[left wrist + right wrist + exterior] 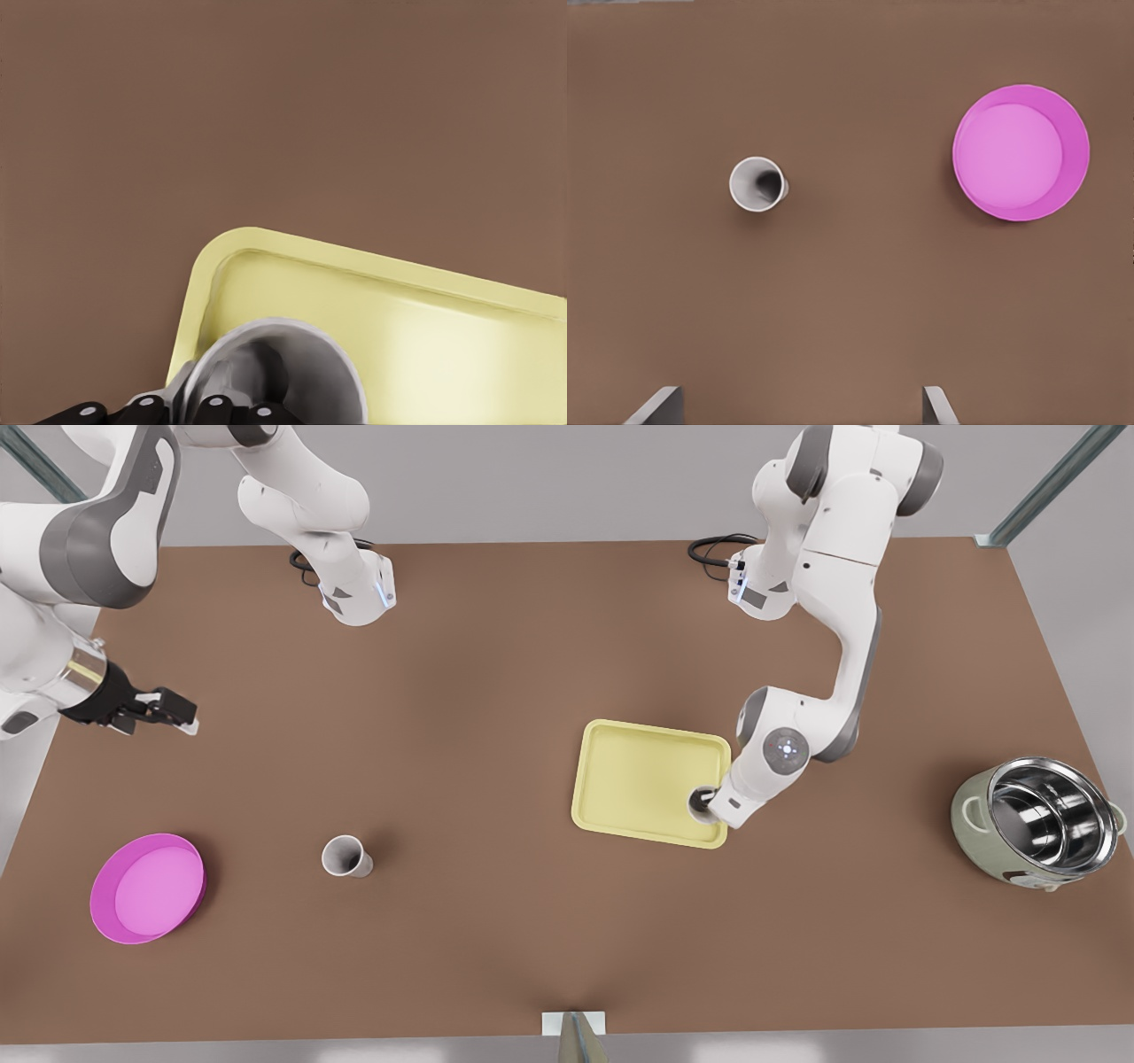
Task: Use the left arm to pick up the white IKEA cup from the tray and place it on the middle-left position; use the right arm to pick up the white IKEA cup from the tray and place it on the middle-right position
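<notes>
One white cup [345, 856] already stands alone on the brown counter [496, 939], near the pink plate [148, 887]. The other cup [279, 376] sits in a corner of the yellow tray [644, 779], which holds nothing else. The left gripper [706, 803] is down at it, but I cannot tell how its jaws stand. The right gripper [173, 713] waits up high, jaws wide open and empty. The pot [1038, 821] looks empty.

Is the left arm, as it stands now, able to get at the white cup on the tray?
Probably yes: the left tool is right at the cup in a corner of the tray, and nothing else stands there. The right tool waits far off.
</notes>
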`<action>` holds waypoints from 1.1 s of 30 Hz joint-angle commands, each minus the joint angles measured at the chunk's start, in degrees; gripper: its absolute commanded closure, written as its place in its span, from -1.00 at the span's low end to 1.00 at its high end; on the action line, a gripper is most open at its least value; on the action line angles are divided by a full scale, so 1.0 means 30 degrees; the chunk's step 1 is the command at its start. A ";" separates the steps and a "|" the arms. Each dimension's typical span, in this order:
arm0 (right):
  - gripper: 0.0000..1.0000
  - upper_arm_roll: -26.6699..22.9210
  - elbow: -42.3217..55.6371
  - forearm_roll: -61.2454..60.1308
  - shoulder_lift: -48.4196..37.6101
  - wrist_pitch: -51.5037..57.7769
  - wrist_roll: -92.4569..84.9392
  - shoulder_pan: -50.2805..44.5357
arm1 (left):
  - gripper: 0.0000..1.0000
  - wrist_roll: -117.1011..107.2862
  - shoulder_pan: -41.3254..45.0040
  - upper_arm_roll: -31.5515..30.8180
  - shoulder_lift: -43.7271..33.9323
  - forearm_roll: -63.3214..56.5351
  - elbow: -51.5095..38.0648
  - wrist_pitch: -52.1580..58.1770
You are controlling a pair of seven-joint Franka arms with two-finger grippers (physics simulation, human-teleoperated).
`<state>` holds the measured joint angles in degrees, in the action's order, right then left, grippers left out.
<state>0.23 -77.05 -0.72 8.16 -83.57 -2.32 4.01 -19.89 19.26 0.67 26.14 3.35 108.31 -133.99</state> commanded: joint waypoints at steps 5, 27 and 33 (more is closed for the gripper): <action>-1.00 -0.0046 0.0021 0.0007 -0.0114 -0.0854 -0.0105 0.0041 | 0.46 0.0534 -0.0179 0.1797 -0.1095 -0.0150 -0.2471 0.3122; -1.00 -0.0134 0.0050 -0.0023 -0.0055 -0.0883 -0.0017 0.0041 | 0.46 0.2469 -0.1263 0.3937 0.2421 0.2106 -0.2910 -0.5374; -1.00 0.0071 0.0050 0.0007 -0.0084 -0.0941 -0.0134 -0.0017 | 0.46 0.2469 -0.1556 0.3146 0.2655 0.4333 -0.2764 -0.5609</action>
<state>0.11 -76.90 -0.76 8.02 -86.29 -2.46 4.14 -14.56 14.72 10.30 34.04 13.76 100.06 -149.51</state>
